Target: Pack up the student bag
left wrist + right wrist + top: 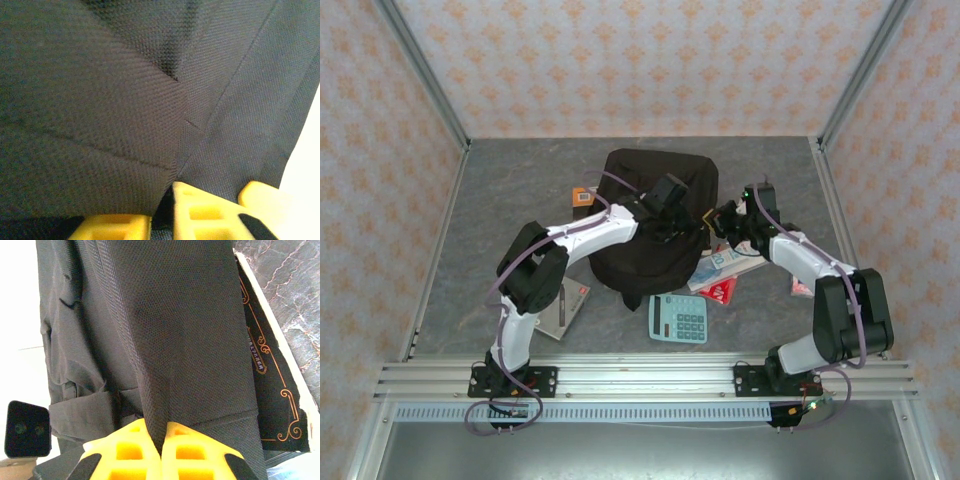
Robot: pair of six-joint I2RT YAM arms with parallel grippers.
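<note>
Student bag (640, 180): your left gripper (166, 200) pinches fabric at its middle, right gripper (157, 426) pinches its right edge; pull apart to open.

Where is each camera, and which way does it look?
Top: above and behind the arms, looking down at the table and bag; both arms show.
Left wrist: on the left arm, facing bag cloth; the left gripper pinches it.
Right wrist: on the right arm, facing the bag and a black book; the right gripper pinches cloth.
Shared: all see the bag.
</note>
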